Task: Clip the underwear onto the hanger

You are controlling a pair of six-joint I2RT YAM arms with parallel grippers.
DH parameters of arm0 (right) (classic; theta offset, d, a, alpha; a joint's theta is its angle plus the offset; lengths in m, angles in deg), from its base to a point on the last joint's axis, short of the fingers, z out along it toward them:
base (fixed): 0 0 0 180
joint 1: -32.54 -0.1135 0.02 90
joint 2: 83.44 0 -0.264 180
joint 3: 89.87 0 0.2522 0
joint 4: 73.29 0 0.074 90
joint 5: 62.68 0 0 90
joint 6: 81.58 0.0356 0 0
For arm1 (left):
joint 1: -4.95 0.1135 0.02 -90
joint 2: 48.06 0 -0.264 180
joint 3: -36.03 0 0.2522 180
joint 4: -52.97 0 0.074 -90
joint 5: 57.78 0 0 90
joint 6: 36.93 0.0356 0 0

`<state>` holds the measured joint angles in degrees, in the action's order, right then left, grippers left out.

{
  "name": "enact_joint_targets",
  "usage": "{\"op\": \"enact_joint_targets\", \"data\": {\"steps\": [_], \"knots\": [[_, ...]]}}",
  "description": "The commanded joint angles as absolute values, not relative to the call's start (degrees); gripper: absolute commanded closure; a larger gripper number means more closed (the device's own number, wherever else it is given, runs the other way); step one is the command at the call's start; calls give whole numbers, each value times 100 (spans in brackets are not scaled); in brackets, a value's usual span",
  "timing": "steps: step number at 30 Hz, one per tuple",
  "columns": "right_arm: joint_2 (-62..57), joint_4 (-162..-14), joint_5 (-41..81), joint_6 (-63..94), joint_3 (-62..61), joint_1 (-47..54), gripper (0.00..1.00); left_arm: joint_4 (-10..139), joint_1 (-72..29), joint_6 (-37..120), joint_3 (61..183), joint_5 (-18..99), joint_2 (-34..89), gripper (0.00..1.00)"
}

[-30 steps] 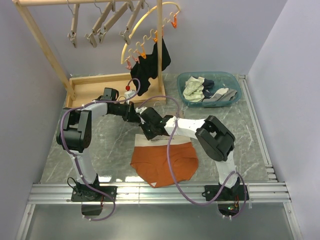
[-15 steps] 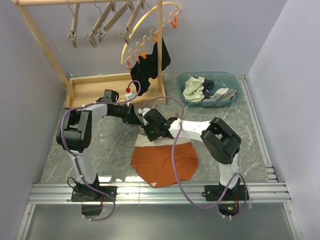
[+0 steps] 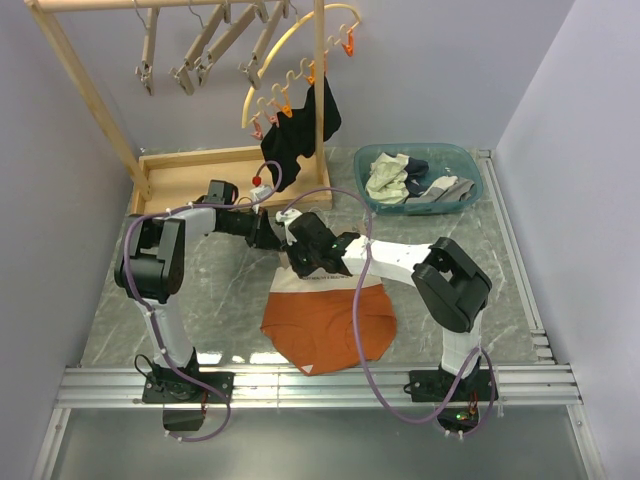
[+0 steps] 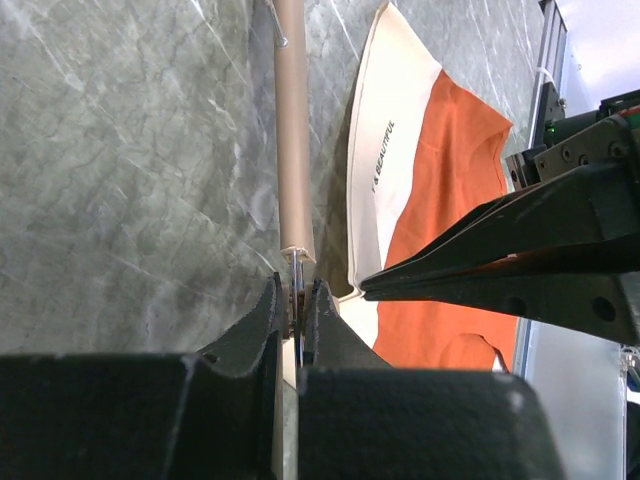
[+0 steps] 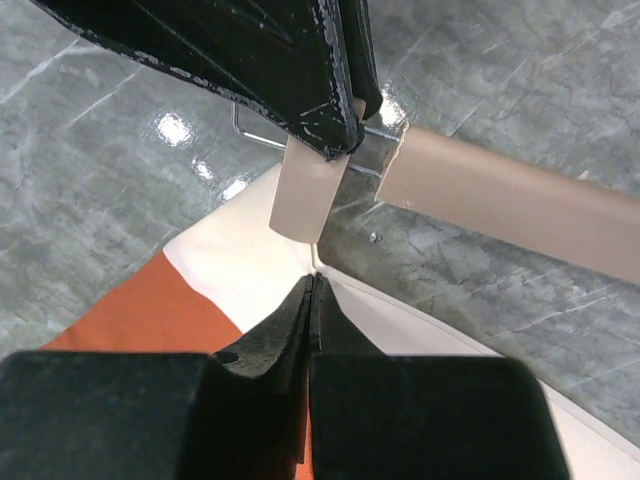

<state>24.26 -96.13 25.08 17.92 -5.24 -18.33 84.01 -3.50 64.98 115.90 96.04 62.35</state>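
Note:
The rust-orange underwear (image 3: 330,325) lies flat on the marble table, its off-white waistband (image 3: 305,285) toward the arms' grippers. The wooden hanger (image 4: 292,150) lies beside the waistband (image 4: 395,150). My left gripper (image 4: 297,290) is shut on the hanger's metal end clip (image 5: 365,150). My right gripper (image 5: 316,282) is shut on the waistband's corner (image 5: 260,250), right under the clip's wooden paddle (image 5: 308,190). In the top view both grippers meet, left (image 3: 268,232) and right (image 3: 298,262), and they hide the hanger.
A wooden rack (image 3: 80,70) at the back left carries several spare hangers (image 3: 200,50). A yellow hoop (image 3: 290,45) holds a black garment (image 3: 300,130). A wooden tray (image 3: 200,160) sits behind the left arm. A teal basket (image 3: 470,165) of clothes stands back right.
My right gripper has risen a little, drawing the waistband corner up to the clip. The left gripper has stayed in place.

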Motion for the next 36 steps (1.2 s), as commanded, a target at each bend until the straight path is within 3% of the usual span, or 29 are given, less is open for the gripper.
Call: {"op": "enact_joint_targets", "data": {"steps": [1,36], "knots": [[2150,-9373,2513,1721,-500,-1870,100,8387,-358,6766,11615,9998,6251,100],[2185,-9399,2495,1694,-518,-1861,100,8589,-437,7469,11879,10939,6470,100]]}}
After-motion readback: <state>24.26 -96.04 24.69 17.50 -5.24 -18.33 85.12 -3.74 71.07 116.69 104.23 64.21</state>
